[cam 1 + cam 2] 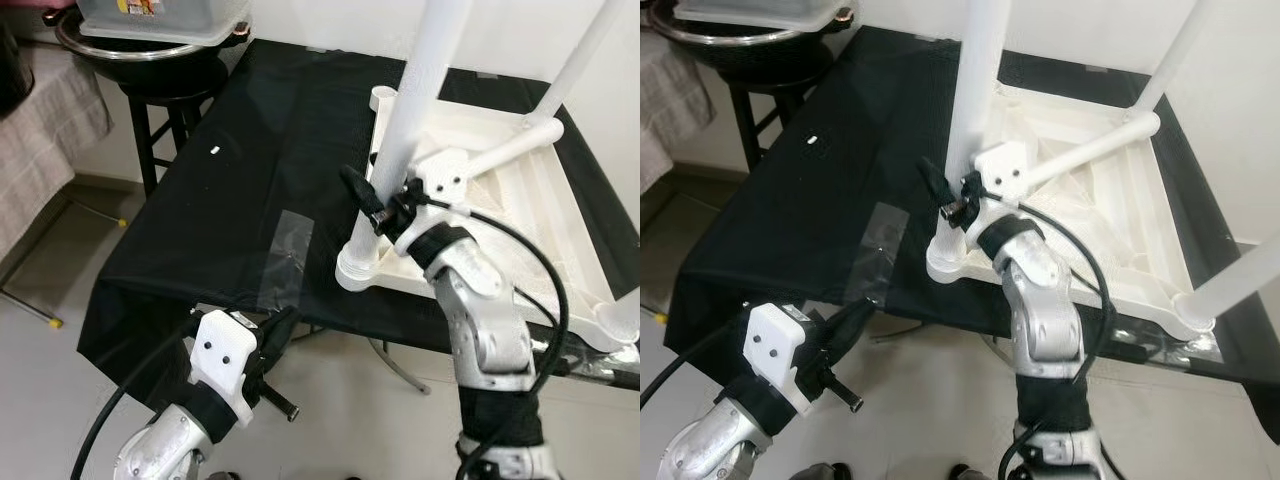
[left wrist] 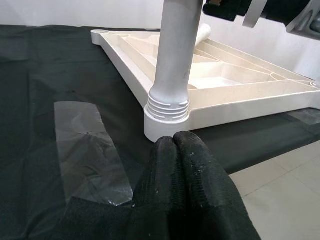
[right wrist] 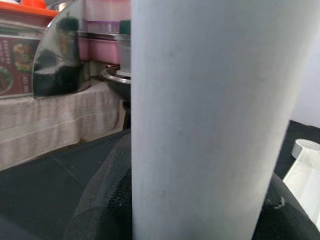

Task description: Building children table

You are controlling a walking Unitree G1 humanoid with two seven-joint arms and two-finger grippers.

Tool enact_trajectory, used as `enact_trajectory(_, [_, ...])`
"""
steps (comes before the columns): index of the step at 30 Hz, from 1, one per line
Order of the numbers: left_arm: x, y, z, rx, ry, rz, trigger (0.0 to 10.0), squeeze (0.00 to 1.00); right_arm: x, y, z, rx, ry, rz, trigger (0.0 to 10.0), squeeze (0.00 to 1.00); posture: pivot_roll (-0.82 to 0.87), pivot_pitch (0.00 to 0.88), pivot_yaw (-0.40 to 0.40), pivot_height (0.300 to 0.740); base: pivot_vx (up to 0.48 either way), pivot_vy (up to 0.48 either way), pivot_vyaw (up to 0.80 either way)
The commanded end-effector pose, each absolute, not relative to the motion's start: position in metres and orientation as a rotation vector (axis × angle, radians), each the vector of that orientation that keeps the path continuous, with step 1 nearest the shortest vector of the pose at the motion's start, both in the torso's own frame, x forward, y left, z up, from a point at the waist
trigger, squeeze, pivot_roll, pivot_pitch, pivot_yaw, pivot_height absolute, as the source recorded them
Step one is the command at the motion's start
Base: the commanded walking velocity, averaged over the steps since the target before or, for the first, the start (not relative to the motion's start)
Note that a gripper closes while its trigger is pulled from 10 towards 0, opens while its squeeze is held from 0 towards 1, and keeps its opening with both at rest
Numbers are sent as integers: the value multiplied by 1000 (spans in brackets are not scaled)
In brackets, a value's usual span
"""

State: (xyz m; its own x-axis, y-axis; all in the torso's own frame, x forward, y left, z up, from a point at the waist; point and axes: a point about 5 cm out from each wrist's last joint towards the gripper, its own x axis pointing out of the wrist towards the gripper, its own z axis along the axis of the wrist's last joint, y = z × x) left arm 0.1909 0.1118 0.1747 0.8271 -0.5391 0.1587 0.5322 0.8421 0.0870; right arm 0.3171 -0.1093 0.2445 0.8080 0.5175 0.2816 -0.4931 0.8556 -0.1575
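A white plastic table top point(image 1: 530, 210) lies upside down on a black-covered table point(image 1: 250, 180). A white leg point(image 1: 420, 90) stands upright in its near left corner socket point(image 1: 358, 268). My right gripper point(image 1: 378, 208) is shut on this leg just above the socket; the leg point(image 3: 210, 120) sits between the black fingers point(image 3: 102, 200). Two more legs stand at the far right point(image 1: 590, 50) and near right point(image 1: 1240, 275) corners. Another leg point(image 1: 510, 145) lies across the top. My left gripper point(image 2: 175, 142) is shut and holds nothing, low at the table's front edge, just short of the socket point(image 2: 167, 117).
A strip of clear tape point(image 1: 285, 250) is stuck on the black cloth, and a small white piece point(image 1: 215, 150) lies farther back. At the back left, a stool carries a metal bowl point(image 1: 150, 45) with a plastic container point(image 1: 160, 18). A cloth-covered surface point(image 1: 50, 120) stands at far left.
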Motion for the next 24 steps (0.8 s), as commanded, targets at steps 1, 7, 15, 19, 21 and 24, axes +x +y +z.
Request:
enact_trajectory(1, [191, 111, 170, 49, -174, -597, 10000, 0, 325, -111, 209, -119, -142, 534, 10000, 0, 18, 200, -103, 740, 0, 0, 0])
enact_trajectory(7, [191, 110, 166, 86, -171, -622, 10000, 0, 324, -99, 231, -56, -213, 773, 10000, 745, 25, 194, -99, 740, 0, 0, 0])
enact_trajectory(15, [191, 114, 162, 140, -155, -628, 10000, 0, 340, -134, 274, -154, -282, 1135, 10000, 212, 47, 191, -106, 740, 0, 0, 0])
enact_trajectory(19, [190, 118, 159, 172, -149, -620, 10000, 0, 349, -134, 280, -168, -249, 1263, 10000, 0, 62, 197, -109, 740, 0, 0, 0])
enact_trajectory(21, [190, 120, 159, 174, -150, -616, 10000, 0, 352, -133, 282, -175, -240, 1294, 10000, 0, 66, 199, -107, 740, 0, 0, 0])
enact_trajectory(24, [190, 126, 162, 187, -156, -596, 10000, 0, 359, -128, 287, -171, -218, 1375, 10000, 0, 82, 213, -106, 740, 0, 0, 0])
